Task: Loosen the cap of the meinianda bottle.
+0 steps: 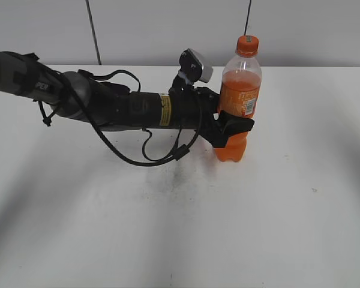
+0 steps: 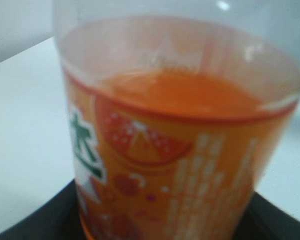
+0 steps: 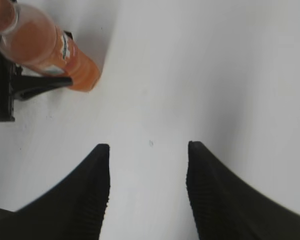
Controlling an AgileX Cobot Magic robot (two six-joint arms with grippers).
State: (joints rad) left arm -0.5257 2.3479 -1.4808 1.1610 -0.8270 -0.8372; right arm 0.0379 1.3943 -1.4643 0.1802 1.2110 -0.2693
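Note:
The meinianda bottle [image 1: 239,102] stands upright on the white table, right of centre, with orange drink and an orange label. Its small orange cap [image 1: 248,44] sits on top. My left gripper [image 1: 233,127] is shut on the bottle's lower body, just under the label. The left wrist view is filled by the bottle's label [image 2: 180,165], with the dark jaws at both lower corners. My right gripper [image 3: 149,150] is open and empty above bare table, out of the exterior view. The bottle [image 3: 50,50] lies at the top left of the right wrist view.
The white table [image 1: 258,216] stretches all round the bottle. A grey wall rises behind it. The left arm [image 1: 120,108] and its looping black cable reach in from the left, level with the bottle's middle.

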